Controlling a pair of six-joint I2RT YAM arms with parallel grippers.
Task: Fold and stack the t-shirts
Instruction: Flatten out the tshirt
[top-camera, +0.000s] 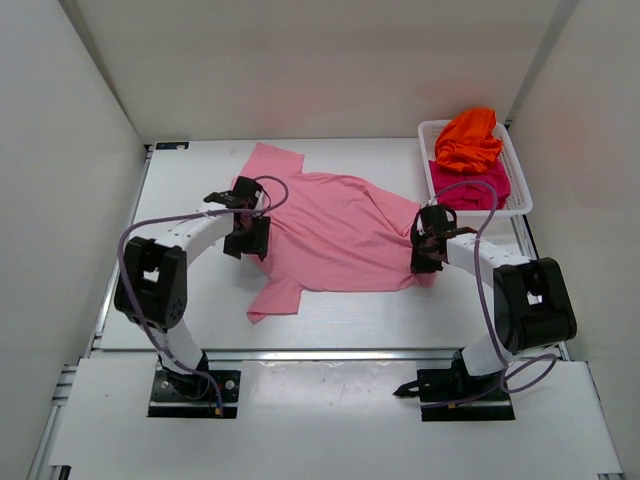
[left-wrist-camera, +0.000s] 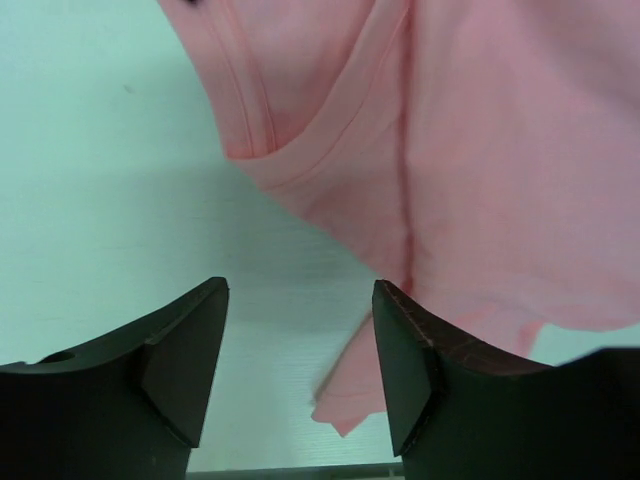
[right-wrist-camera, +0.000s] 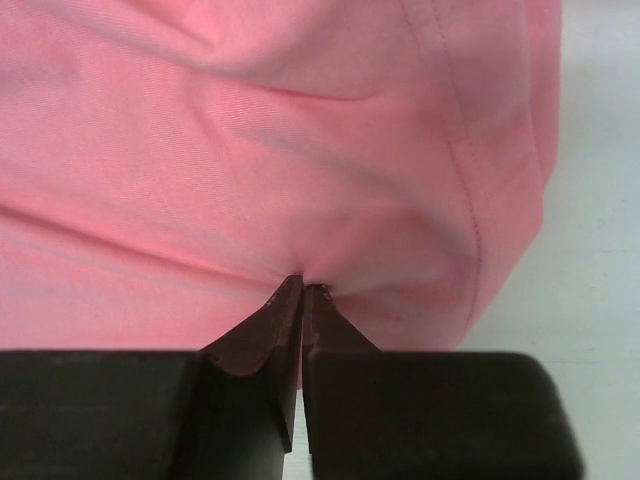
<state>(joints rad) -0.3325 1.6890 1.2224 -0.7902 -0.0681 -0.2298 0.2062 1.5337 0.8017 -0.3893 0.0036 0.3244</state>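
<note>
A light pink t-shirt (top-camera: 330, 230) lies spread flat in the middle of the table. My right gripper (top-camera: 428, 256) is shut on a pinch of its fabric near the right edge (right-wrist-camera: 303, 285), where the cloth (right-wrist-camera: 250, 150) puckers at the tips. My left gripper (top-camera: 247, 243) hovers open at the shirt's left side. In the left wrist view its jaws (left-wrist-camera: 300, 290) stand apart over bare table, with the pink shirt (left-wrist-camera: 480, 150) and a folded corner just beyond the right finger. The orange t-shirt (top-camera: 468, 138) and the magenta t-shirt (top-camera: 472, 188) lie crumpled in the basket.
A white mesh basket (top-camera: 522, 190) stands at the back right corner of the table. White walls close in the left, back and right sides. The table's near edge (top-camera: 320, 352) runs just in front of the shirt's lower sleeve.
</note>
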